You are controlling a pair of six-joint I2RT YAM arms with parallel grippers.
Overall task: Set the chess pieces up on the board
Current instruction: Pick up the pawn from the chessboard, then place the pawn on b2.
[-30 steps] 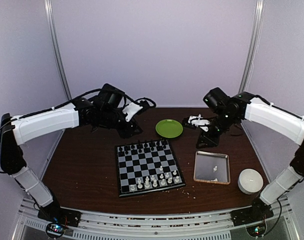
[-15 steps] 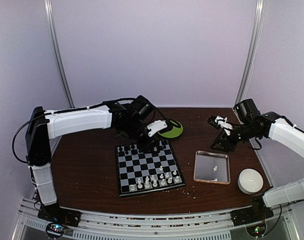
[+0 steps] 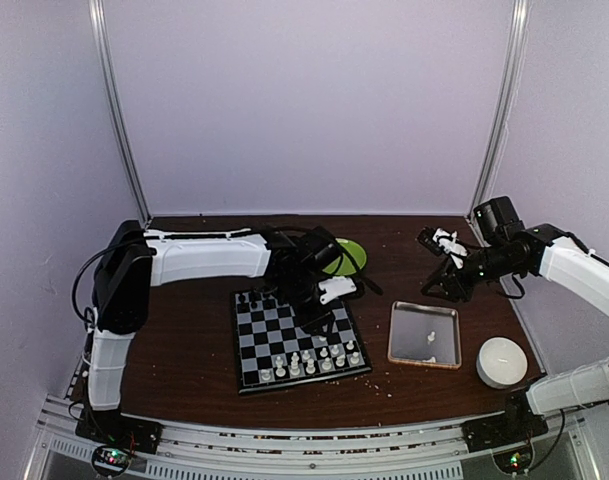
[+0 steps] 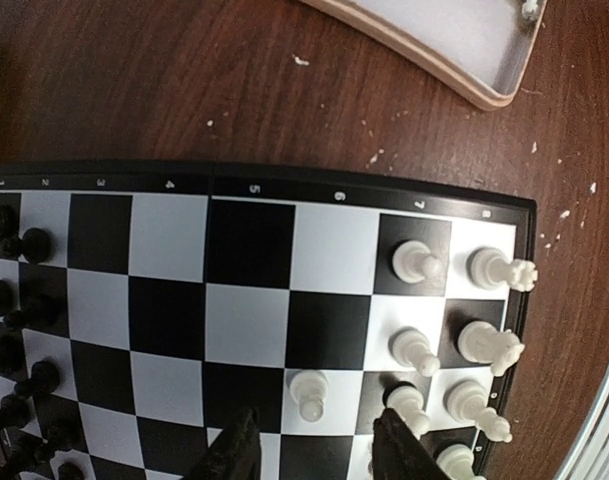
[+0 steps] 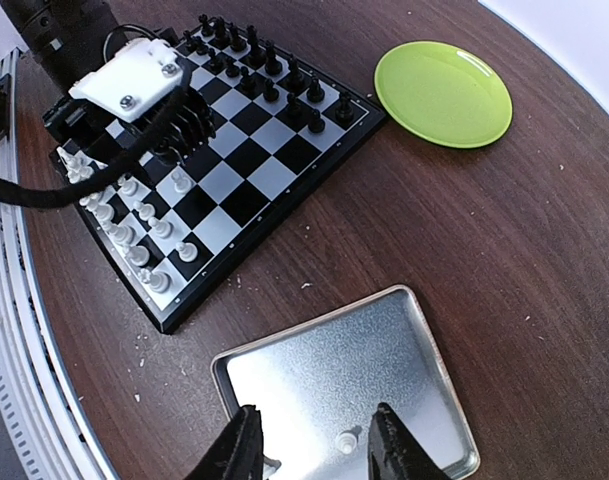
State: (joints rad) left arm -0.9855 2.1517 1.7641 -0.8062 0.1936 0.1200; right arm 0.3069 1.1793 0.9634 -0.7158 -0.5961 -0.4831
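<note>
Brown surface (image 3: 184, 340) carries everything. The board (image 3: 269, 335) lies flat at centre, square, turned slightly off the surface edge, so no long axis. White ranks face the near edge, black ranks the far edge. Silver tray (image 3: 414, 330) just right of the board, not touching it. Green plate (image 5: 443, 94) beyond the board's far right corner. White round object (image 3: 502, 362) near the tray's near right corner.

Left arm reaches from its base across to the right, forearm level, wrist bent down over the board's middle right. Right arm: elbow out right, forearm coming in leftward, wrist tilted down above the tray's far side.

Left end effector (image 4: 314, 450) released, fingers spread about one square apart, holding nothing. One white pawn (image 4: 308, 393) stands upright just ahead of the gap, untouched. Right end effector (image 5: 314, 450) released, fingers wide, empty, hovering over the tray.

The chess pieces (image 3: 314, 362) stand upright in the two near rows, axes vertical, a few squares unfilled. Two small white pieces sit in the tray; type too small to tell. Black chessmen (image 5: 264, 70) stand along the far rows.
</note>
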